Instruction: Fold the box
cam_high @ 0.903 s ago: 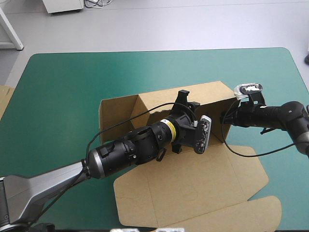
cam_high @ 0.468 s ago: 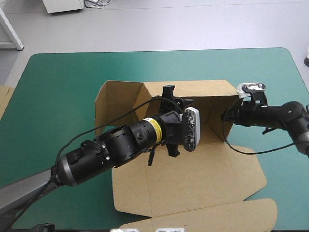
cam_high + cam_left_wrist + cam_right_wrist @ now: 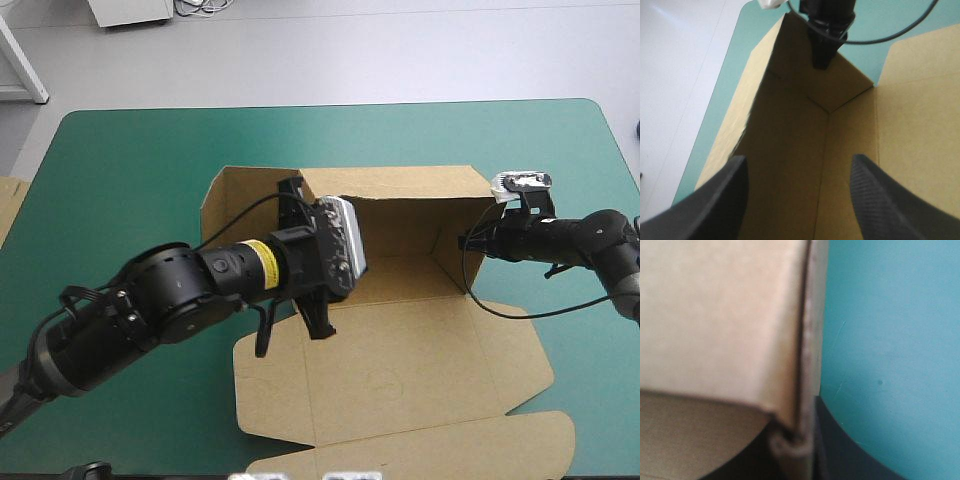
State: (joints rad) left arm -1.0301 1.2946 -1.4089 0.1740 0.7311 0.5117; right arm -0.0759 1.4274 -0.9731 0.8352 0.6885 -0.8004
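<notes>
The brown box [image 3: 400,370] lies in the middle of the table, its back wall and right wall raised and its lid flat toward the near edge. My left gripper [image 3: 318,258] is open near the box's middle, over the floor. In the left wrist view its black fingers stand apart [image 3: 799,160], looking along the inside of the box [image 3: 790,145] toward the right wall. My right gripper [image 3: 470,241] is shut on the top edge of that right wall. In the right wrist view the board [image 3: 715,315] runs down between the fingers [image 3: 795,447].
An edge of more brown board [image 3: 8,205] shows at the table's left edge. Bare teal-green cover [image 3: 130,170] lies left of the box and beyond it. The right arm's cable hangs in a loop over the lid's right part.
My left arm has drawn back to the left along the box, from its right half to about its middle. The back wall now stands straighter. The right gripper has kept its hold.
</notes>
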